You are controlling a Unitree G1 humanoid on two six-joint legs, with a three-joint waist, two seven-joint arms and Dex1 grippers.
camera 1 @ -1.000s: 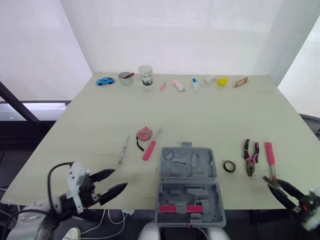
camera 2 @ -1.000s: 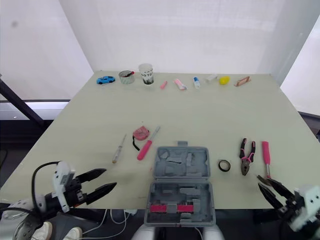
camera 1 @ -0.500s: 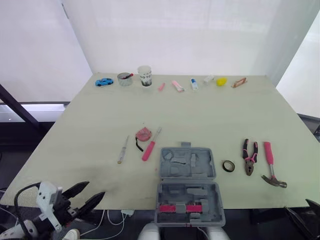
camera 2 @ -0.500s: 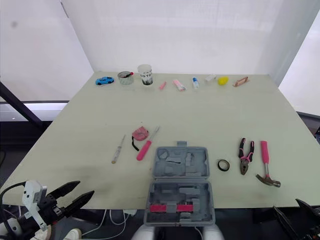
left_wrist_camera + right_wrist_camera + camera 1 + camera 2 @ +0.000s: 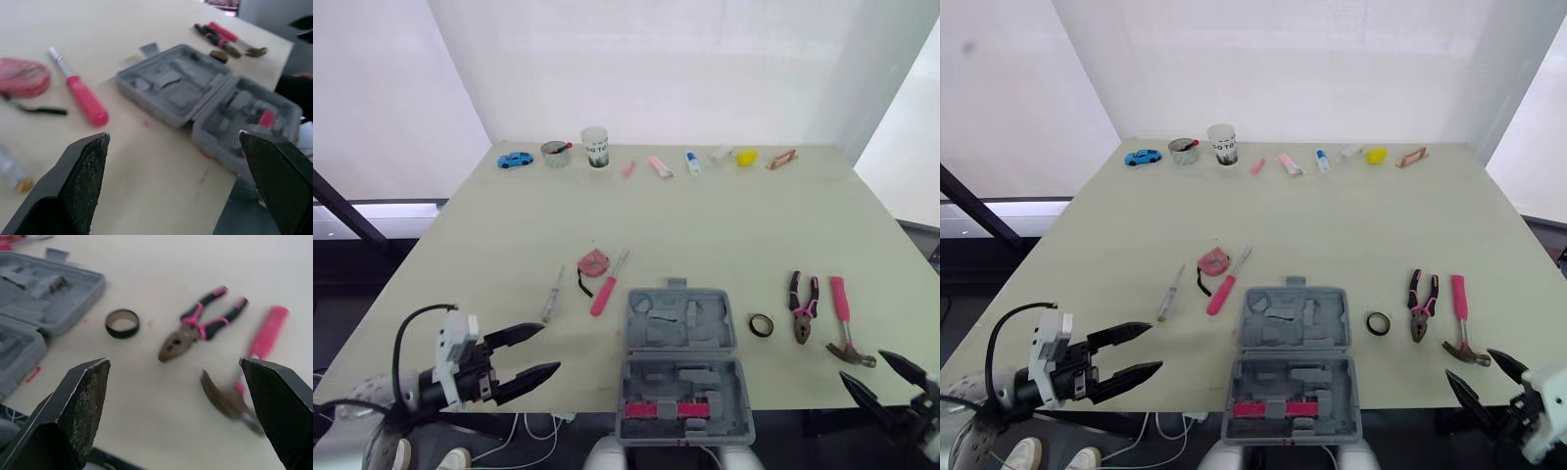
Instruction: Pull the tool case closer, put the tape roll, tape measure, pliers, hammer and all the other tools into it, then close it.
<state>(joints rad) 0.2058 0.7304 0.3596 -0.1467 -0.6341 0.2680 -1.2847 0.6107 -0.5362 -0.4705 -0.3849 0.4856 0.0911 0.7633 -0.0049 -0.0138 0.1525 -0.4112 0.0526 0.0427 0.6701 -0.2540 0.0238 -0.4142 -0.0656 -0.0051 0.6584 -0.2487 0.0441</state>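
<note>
The case (image 5: pixel 680 357) lies open at the near middle of the surface (image 5: pixel 724 230), and its near half seems to hang past the edge. Any further pull toward the robot could tip it to the floor.

The left pincer (image 5: pixel 549 349) hovers spread and empty over the near left edge, well left of the case. A sweep rightward at a lower height could strike the case wall and slide it askew.

The right pincer (image 5: pixel 864 366), also spread and empty, hangs at the near right, just near of the hammer (image 5: pixel 844 318) head. A careless advance could push the hammer into the pliers (image 5: pixel 803 305) or the tape roll (image 5: pixel 761 325) left of them.

The tape measure (image 5: pixel 595 261) and two screwdrivers (image 5: pixel 605 287) lie left and far of the case. Reaching over the opened-out lid for them risks snagging it.
</note>
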